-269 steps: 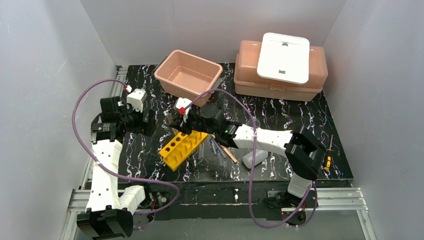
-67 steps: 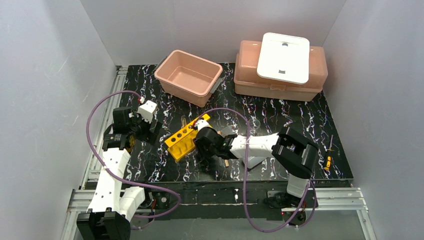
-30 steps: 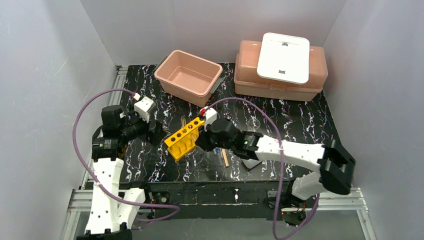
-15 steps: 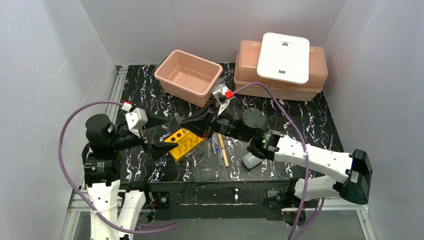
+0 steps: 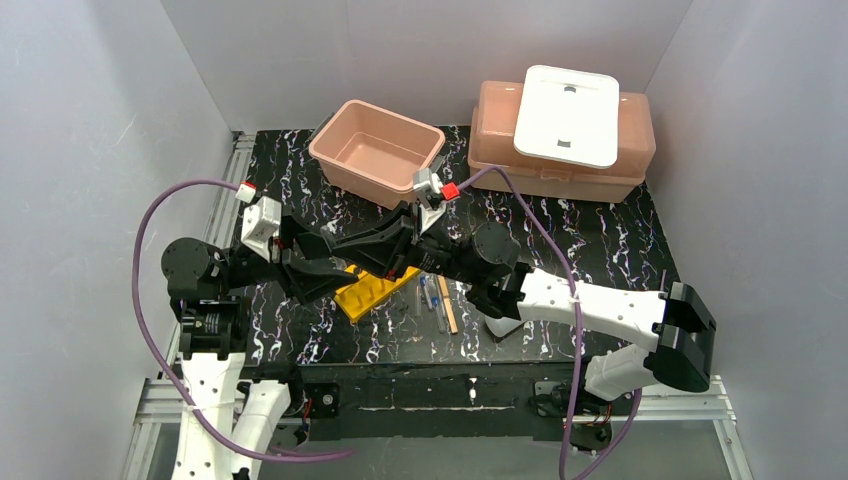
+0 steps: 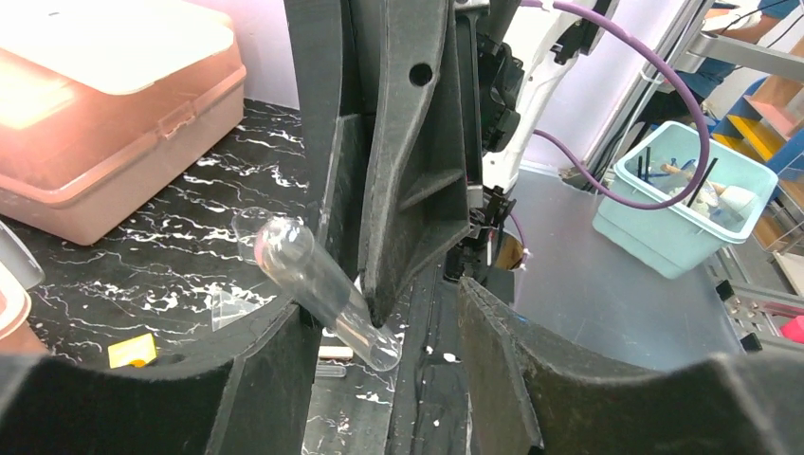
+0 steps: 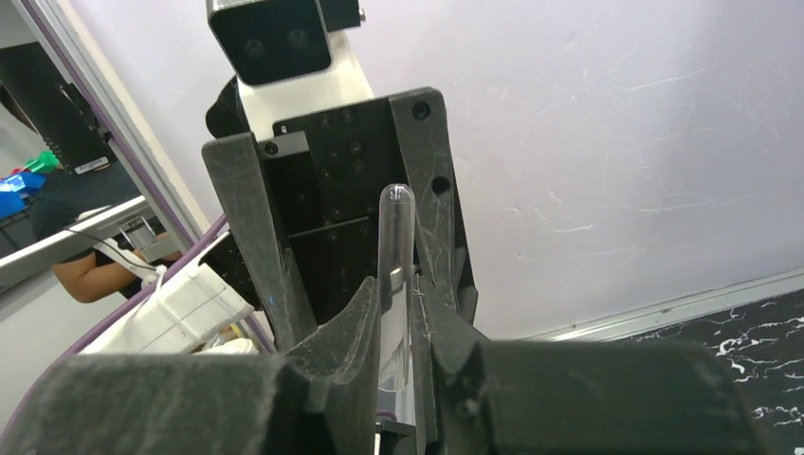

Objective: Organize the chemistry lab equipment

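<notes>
A clear glass tube is pinched by the right gripper, seemingly untouched between the jaws of the half-open left gripper.

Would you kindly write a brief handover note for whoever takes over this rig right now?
Right gripper: shut on a clear glass tube, raised over the table.
Left gripper: open, fingers flanking that tube, no grip yet.
On the table: yellow test-tube rack, blue-tipped pipettes, wooden stick; white squeeze bottle partly under the right arm.
Done: tube lifted; rack holes in view look empty.
Left: likely hand over, fill the rack, tidy the rest.
</notes>
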